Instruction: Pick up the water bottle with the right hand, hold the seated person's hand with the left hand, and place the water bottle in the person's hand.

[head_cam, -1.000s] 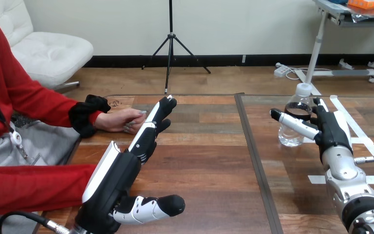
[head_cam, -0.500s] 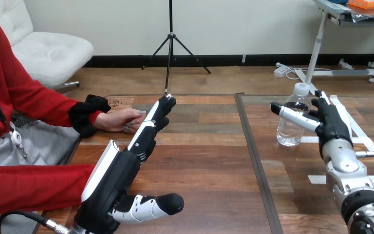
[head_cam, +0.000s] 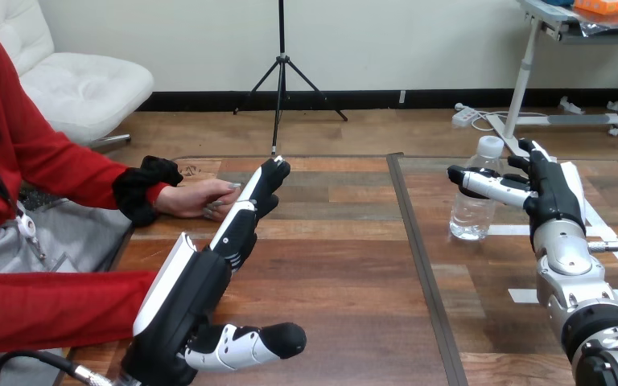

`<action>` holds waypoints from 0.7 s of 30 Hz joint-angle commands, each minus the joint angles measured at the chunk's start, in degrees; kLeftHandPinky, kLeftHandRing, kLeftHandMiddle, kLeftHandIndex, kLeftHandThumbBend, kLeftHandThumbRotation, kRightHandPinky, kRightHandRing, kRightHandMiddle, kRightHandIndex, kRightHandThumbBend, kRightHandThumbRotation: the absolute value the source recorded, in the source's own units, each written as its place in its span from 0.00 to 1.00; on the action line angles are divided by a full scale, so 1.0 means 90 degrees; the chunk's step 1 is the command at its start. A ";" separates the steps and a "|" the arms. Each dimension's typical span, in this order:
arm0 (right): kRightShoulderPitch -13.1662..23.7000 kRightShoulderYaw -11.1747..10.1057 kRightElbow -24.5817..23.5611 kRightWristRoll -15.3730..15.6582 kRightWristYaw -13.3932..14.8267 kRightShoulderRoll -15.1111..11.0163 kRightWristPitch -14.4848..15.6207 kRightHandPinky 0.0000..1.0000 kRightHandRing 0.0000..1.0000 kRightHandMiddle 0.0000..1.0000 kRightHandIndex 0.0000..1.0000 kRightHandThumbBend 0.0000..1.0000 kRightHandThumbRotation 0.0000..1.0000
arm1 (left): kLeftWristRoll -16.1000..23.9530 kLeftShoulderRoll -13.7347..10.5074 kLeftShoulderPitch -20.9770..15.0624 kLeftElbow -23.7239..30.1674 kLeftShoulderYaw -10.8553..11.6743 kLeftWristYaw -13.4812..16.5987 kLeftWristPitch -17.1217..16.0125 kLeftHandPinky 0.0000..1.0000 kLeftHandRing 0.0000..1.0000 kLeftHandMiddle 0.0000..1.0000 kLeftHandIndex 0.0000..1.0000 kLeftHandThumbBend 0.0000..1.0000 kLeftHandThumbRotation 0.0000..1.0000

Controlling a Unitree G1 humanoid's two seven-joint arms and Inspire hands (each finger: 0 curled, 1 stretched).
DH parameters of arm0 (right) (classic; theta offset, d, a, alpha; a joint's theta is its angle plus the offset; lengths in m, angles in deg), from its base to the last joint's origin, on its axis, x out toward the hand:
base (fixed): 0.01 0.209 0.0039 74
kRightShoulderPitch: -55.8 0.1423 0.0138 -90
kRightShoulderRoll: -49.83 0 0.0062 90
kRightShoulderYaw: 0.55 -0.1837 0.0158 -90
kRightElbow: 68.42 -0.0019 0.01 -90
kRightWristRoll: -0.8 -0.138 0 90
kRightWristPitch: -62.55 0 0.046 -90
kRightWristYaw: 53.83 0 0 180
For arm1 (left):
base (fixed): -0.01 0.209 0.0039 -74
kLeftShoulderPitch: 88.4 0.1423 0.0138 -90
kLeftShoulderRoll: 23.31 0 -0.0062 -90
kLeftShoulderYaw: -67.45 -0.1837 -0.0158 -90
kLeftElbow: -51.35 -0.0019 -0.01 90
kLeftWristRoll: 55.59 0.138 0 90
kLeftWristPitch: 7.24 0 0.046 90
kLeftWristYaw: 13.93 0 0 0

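Observation:
A clear water bottle (head_cam: 472, 205) with a white cap stands upright at the table's right side. My right hand (head_cam: 554, 201) is at its right, the thumb crossing the bottle's front and the fingers still mostly open. My left hand (head_cam: 201, 285) lies stretched out with straight fingers and its thumb out to the right. Its fingertips (head_cam: 272, 170) end just right of the person's hand (head_cam: 197, 199), which rests on the table at the left. I cannot tell whether they touch.
White tape lines (head_cam: 605, 233) mark the table at the right, behind and under my right arm. A dark seam (head_cam: 412, 233) splits the table top. The person's other arm in a red sleeve (head_cam: 48, 305) lies along the lower left.
The bottle has shifted a little to the left, and my right hand has risen slightly. The left hand and the person's hand have stayed put.

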 commanded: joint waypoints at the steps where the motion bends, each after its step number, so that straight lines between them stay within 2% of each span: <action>1: 0.0623 -0.0059 -0.0030 -0.0045 0.0121 0.0160 -0.0084 0.62 0.69 0.73 0.74 0.99 0.05 | -0.0066 -0.0027 -0.0171 0.0287 0.0063 0.0024 0.0024 0.96 1.00 1.00 1.00 1.00 0.71; 5: 0.0638 -0.0035 -0.0011 -0.0016 0.0274 0.0186 -0.0019 0.55 0.60 0.67 0.67 0.98 0.01 | -0.0061 -0.0027 -0.0165 0.0294 0.0070 0.0025 0.0003 0.96 1.00 1.00 1.00 1.00 0.71; 10: 0.0656 0.0003 -0.0004 0.0020 0.0464 0.0215 0.0062 0.54 0.58 0.62 0.60 0.95 0.00 | -0.0059 -0.0031 -0.0157 0.0341 0.0068 0.0025 0.0039 0.95 1.00 1.00 1.00 1.00 0.74; 15: 0.0652 -0.0186 0.0003 -0.0191 0.0399 0.0261 0.0095 0.49 0.53 0.58 0.55 0.91 0.00 | -0.0050 -0.0015 -0.0167 0.0335 0.0072 0.0038 0.0012 0.95 1.00 1.00 1.00 1.00 0.73; 21: 0.0650 -0.0263 -0.0008 -0.0269 0.0402 0.0292 0.0102 0.44 0.48 0.54 0.53 0.88 0.00 | -0.0074 -0.0019 -0.0180 0.0339 0.0066 0.0025 0.0000 0.95 1.00 1.00 1.00 1.00 0.73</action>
